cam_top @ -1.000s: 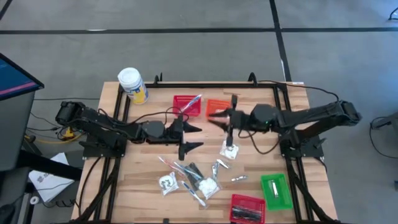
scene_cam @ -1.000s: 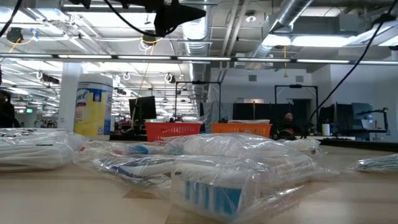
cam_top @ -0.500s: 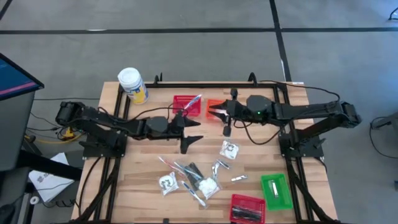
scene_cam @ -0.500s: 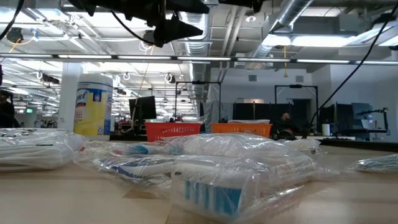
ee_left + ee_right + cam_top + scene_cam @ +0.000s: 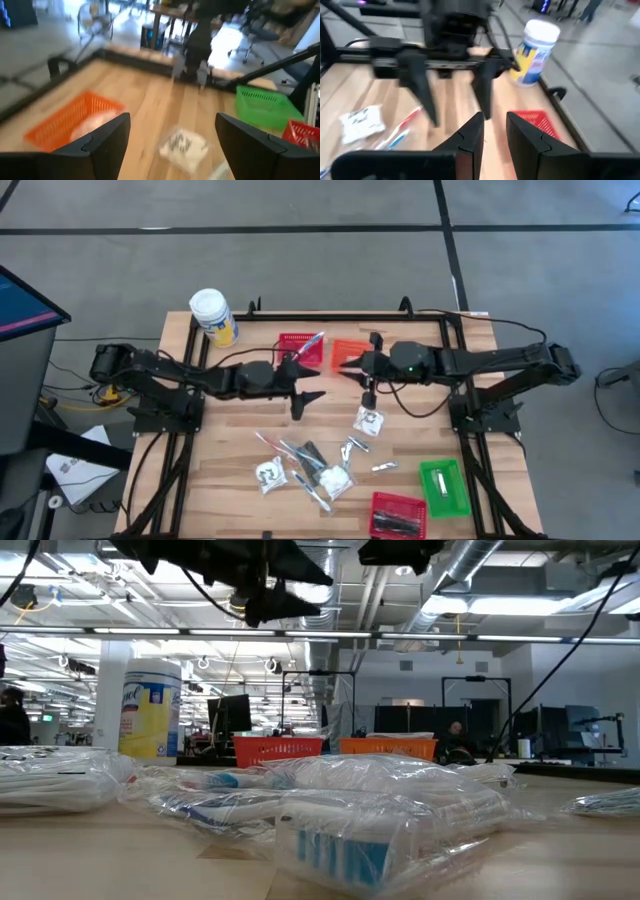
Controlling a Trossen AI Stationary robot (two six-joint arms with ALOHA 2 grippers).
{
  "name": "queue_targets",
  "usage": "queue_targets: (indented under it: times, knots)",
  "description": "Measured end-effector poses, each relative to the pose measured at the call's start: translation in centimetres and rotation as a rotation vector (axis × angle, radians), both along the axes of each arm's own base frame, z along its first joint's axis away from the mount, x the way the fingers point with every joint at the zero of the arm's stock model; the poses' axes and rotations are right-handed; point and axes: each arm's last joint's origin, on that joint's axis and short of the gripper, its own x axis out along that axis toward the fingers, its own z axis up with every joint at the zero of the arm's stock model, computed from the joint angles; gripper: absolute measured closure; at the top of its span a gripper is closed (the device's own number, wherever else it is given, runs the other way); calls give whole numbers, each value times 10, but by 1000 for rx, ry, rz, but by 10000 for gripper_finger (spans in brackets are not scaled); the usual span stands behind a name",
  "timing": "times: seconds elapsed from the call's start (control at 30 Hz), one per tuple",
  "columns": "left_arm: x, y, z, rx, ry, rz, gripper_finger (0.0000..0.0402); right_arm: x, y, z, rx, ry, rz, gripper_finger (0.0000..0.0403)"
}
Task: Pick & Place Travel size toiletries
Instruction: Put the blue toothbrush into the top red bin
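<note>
Toiletries (image 5: 312,465): a loose pile of wrapped packets and slim sticks on the table's near half; in the low view the wrapping blurs what is inside
Near baskets: a green basket (image 5: 443,487) and a red basket (image 5: 398,515) at the near right corner; contents hard to make out
Single packet (image 5: 368,420): lies alone, near the middle of the table
Left gripper (image 5: 312,383): released, jaws wide and empty, above bare wood
Right gripper (image 5: 345,366): over the orange basket (image 5: 352,348), partly hiding it; released or clenched, I cannot tell
Orange basket, inside: something pale and blurred
Far red basket (image 5: 298,347): a stick (image 5: 313,340) pokes over its rim
Jar (image 5: 213,317): far left corner
</note>
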Motion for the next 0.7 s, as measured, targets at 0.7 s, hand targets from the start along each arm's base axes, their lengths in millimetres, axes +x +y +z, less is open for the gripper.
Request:
queue_targets:
  times: [0.7]
  knots:
    - [-15, -42, -28, -75, 311, -194, 187, -24, 23, 19, 46, -60, 84, 327]
